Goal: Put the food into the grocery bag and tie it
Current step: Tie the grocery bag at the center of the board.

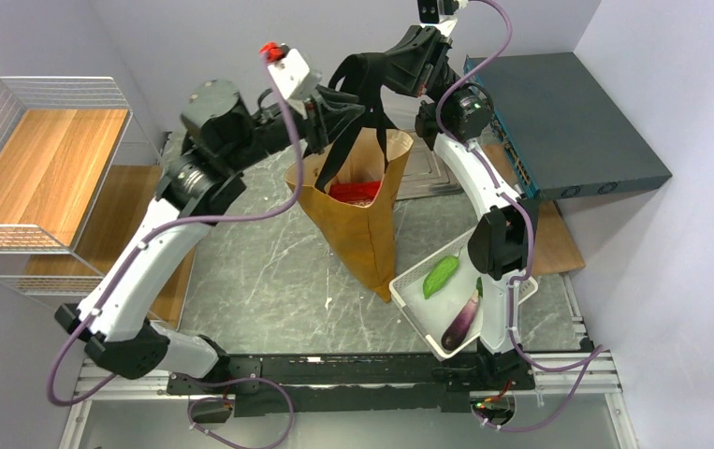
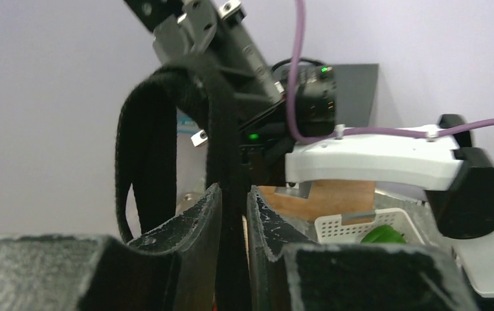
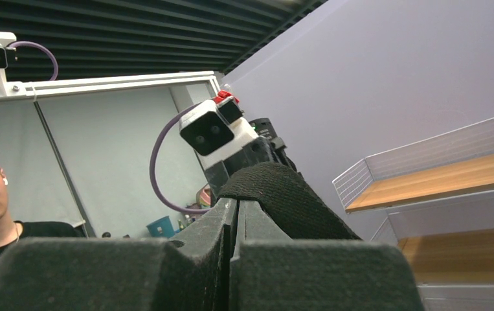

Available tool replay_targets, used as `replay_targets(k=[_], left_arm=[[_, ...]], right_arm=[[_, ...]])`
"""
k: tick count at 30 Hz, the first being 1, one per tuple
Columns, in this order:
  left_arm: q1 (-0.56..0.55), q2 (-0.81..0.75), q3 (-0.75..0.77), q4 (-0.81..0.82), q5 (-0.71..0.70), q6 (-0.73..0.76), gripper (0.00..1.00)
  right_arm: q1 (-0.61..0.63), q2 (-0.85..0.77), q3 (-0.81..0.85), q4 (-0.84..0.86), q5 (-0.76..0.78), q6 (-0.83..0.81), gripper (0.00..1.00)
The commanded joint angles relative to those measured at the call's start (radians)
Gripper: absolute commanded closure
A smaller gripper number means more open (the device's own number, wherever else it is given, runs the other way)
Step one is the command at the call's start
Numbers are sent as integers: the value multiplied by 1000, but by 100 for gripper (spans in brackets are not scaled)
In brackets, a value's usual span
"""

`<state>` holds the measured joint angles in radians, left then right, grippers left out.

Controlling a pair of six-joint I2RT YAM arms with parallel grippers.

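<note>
Grocery bag (image 1: 357, 210) hangs over the counter (image 1: 269, 271) by its straps (image 1: 362, 84). Left end effector (image 2: 234, 194) is clamped on one strap, right end effector (image 3: 236, 204) pinched shut on the loop. Red packet (image 1: 353, 192) is inside. Eggplant (image 1: 462, 321) and green item (image 1: 440, 276) sit unbagged in the tray (image 1: 409, 290). No knot visible; deeper bag contents hidden.

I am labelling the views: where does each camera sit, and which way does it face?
Top external: above and behind the arms, looking down; left arm, right arm, grocery bag.
Left wrist: faces the right arm and tray; left gripper on the black straps.
Right wrist: faces up towards the left arm's wrist camera and wire shelf; right gripper shut on the black straps.
Shared: the tray, in top external and left wrist.
</note>
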<state>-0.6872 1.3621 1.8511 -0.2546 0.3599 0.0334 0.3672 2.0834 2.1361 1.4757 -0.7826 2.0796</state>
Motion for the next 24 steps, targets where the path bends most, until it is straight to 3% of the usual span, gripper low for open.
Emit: replay_targets(k=[1, 15, 24], left_arm=[[-4, 43, 92, 15, -36, 13, 75], [-5, -16, 26, 24, -224, 50, 80], [-4, -2, 20, 36, -174, 62, 79]], right_arm=[[-5, -54, 21, 81, 57, 370, 100], [-6, -42, 49, 79, 54, 374, 100], [-5, -46, 52, 71, 49, 376, 100]])
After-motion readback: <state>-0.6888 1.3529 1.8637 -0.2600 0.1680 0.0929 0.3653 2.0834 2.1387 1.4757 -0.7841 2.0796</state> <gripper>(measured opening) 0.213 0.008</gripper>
